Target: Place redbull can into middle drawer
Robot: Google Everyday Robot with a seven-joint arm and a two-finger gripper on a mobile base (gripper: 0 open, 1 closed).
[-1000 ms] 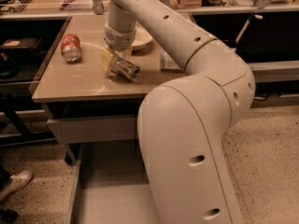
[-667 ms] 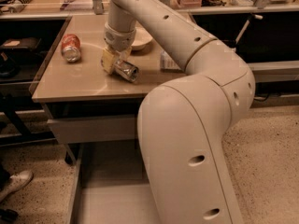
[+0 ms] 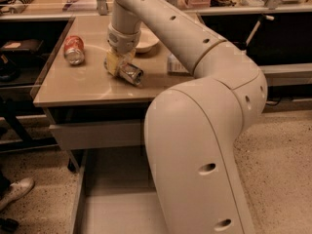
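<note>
Drawer (image 3: 122,213) stands open nearest, below the worktop (image 3: 68,89). The arm's bulky elbow fills the foreground, then reaches up and back over the worktop, wrist pointing steeply down. Slim can (image 3: 132,75) lies tilted on its side near the worktop's middle, silver top toward the camera. Tool (image 3: 118,65) appears clamped across its far end, though the wrist shades the contact. Judged light, thin-walled, smooth, easily dented: grip mid-body, moderately. Red can (image 3: 74,50) lies well apart, farther left.
</note>
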